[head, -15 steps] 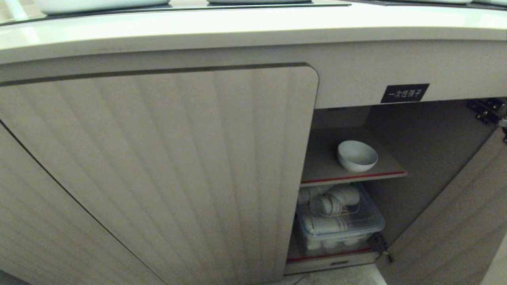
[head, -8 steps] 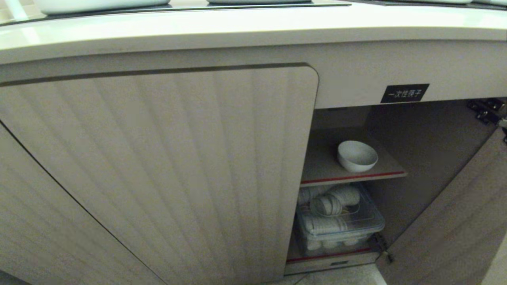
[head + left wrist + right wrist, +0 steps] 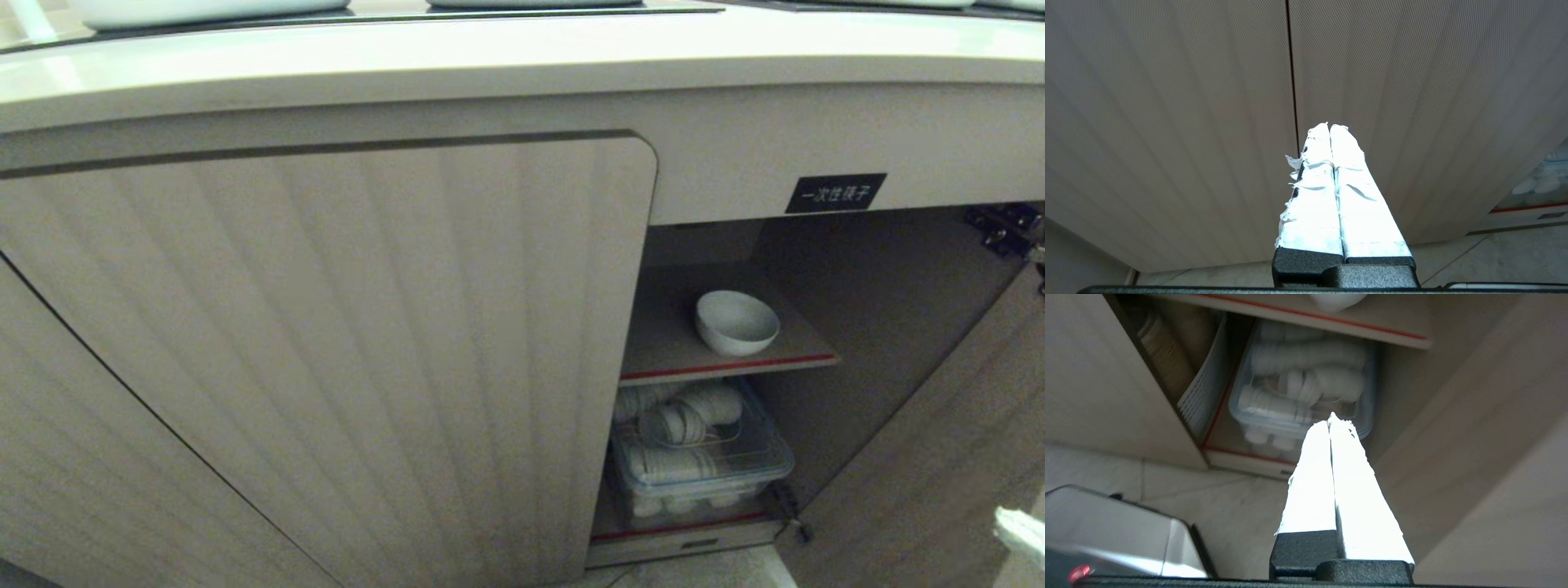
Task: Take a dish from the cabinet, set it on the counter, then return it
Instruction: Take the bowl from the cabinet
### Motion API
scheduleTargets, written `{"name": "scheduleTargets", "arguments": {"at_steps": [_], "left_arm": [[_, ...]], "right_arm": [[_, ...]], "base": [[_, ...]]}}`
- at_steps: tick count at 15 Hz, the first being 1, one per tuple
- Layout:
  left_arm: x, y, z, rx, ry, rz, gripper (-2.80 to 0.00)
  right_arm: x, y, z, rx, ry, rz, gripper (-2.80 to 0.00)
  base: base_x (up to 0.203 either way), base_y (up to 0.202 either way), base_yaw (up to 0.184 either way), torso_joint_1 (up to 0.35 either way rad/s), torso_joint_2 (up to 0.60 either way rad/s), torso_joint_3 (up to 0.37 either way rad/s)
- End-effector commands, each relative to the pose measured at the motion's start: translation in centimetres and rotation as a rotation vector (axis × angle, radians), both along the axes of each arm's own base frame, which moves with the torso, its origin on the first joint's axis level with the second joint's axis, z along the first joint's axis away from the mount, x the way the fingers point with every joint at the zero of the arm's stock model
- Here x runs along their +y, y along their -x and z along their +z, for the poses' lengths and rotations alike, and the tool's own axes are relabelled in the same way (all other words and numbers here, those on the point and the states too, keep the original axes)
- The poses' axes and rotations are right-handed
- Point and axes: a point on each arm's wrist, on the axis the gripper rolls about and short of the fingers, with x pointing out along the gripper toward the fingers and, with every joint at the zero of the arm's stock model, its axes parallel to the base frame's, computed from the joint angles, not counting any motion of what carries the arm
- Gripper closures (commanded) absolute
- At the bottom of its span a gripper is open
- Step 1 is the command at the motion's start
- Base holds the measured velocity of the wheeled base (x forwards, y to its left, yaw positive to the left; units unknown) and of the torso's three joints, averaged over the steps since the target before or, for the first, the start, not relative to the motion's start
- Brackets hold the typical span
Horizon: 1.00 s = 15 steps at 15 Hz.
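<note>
Presently, the small glossy white round bowl [image 3: 736,322] stands upright on the upper red-edged shelf [image 3: 727,365] of the light beige cabinet with ribbed doors [image 3: 326,359], near the shelf's front edge and untouched. The right-hand door [image 3: 922,474] hangs open; the left one is closed. On the shelf beneath sits a clear plastic lidded box of white cups [image 3: 702,457]. A small black label with white characters [image 3: 834,193] is fixed above the opening, and the long cream countertop with a thick rounded edge [image 3: 522,65] runs overhead.

Change noted: against the head view of a second ago, a white taped tip of the right gripper [image 3: 1020,535] has entered at the lower right corner, where nothing showed before (bowl and door are unmoved). Its wrist view shows the right gripper [image 3: 1332,418] with fingers pressed together, aimed at the open compartment but level with the lower box rather than the bowl. The left gripper [image 3: 1329,127], fingers likewise pressed together, is parked facing the closed doors.

Assessment: the reach has only begun. The right gripper must open and rise to the upper shelf before any grasp.
</note>
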Motion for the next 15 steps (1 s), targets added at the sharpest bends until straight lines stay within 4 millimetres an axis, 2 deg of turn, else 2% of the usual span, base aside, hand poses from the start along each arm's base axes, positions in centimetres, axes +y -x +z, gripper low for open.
{"name": "scheduleTargets", "arguments": {"at_steps": [1,6,12,15], "left_arm": [[0.0,0.0,0.0,0.0,0.0,0.0,0.0],[0.0,0.0,0.0,0.0,0.0,0.0,0.0],[0.0,0.0,0.0,-0.001,0.0,0.0,0.0],[0.0,0.0,0.0,0.0,0.0,0.0,0.0]], "right_arm": [[0.0,-2.4,0.4,0.098,-0.001,0.004,0.0],[0.0,-6.3,1.7,0.18,-0.03,0.0,0.0],[1.0,-9.9,0.7,0.304,-0.019,0.061,0.0],[1.4,-12.1,-0.1,0.308,-0.015,0.076,0.0]], "base": [[0.0,0.0,0.0,0.0,0.0,0.0],[0.0,0.0,0.0,0.0,0.0,0.0],[0.0,0.0,0.0,0.0,0.0,0.0],[0.0,0.0,0.0,0.0,0.0,0.0]]}}
